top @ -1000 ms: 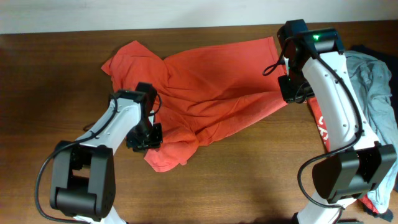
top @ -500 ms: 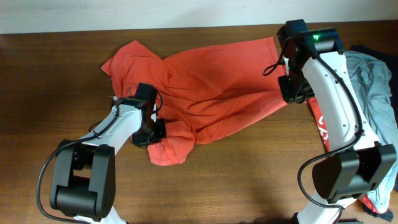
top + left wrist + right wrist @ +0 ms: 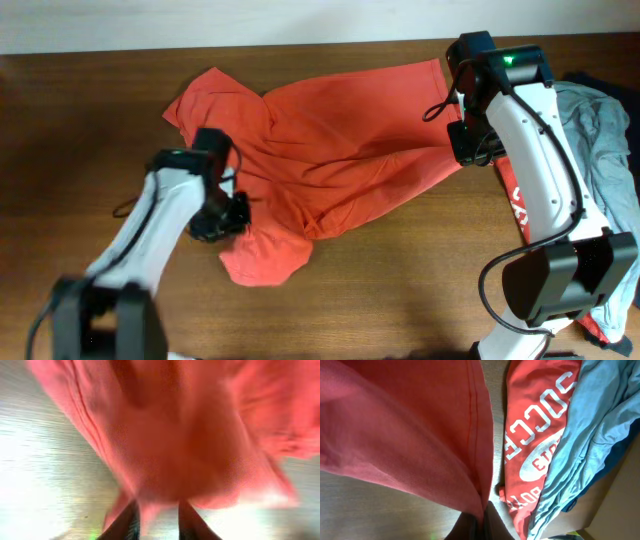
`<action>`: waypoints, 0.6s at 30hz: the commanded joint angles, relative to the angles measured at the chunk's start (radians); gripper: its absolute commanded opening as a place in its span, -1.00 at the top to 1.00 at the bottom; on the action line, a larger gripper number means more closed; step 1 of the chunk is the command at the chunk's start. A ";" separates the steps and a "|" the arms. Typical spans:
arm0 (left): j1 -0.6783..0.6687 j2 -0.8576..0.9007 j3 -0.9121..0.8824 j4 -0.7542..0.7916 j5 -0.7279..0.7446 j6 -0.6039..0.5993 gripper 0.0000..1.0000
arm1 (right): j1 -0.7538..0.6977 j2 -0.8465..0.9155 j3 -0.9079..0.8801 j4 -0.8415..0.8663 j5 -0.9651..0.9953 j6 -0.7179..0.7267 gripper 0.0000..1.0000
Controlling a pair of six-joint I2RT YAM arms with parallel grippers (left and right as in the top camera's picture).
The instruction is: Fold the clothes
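An orange-red shirt (image 3: 330, 140) lies rumpled across the middle of the wooden table. My left gripper (image 3: 222, 218) is opening just above its lower left part; the blurred left wrist view shows the fabric (image 3: 175, 435) beyond the dark fingers (image 3: 157, 520). My right gripper (image 3: 468, 145) is shut on the shirt's right edge, with the cloth (image 3: 420, 435) pinched between the fingers (image 3: 480, 522).
A pile of other clothes lies at the right table edge: a red shirt with white print (image 3: 540, 435), a light blue garment (image 3: 600, 130) and a dark one (image 3: 590, 78). Bare wood (image 3: 400, 290) lies in front of the shirt.
My left arm has risen a little and let go of the shirt's lower left part. The right arm has not moved.
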 commanded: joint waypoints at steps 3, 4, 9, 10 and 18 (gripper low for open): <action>0.024 -0.192 0.027 -0.044 -0.006 0.016 0.44 | -0.008 -0.011 -0.002 -0.004 0.016 0.005 0.92; 0.024 -0.208 0.027 -0.051 -0.006 0.016 0.44 | -0.008 -0.011 -0.002 -0.004 0.016 0.005 0.92; 0.024 -0.213 0.000 -0.066 -0.026 0.015 0.22 | -0.008 -0.011 -0.002 -0.005 0.016 0.005 0.92; 0.024 -0.212 -0.016 -0.073 -0.026 0.008 0.22 | -0.008 -0.011 -0.002 -0.005 0.016 0.005 0.92; 0.024 -0.210 -0.220 0.070 -0.067 -0.031 0.22 | -0.008 -0.011 -0.002 -0.005 0.016 0.005 0.92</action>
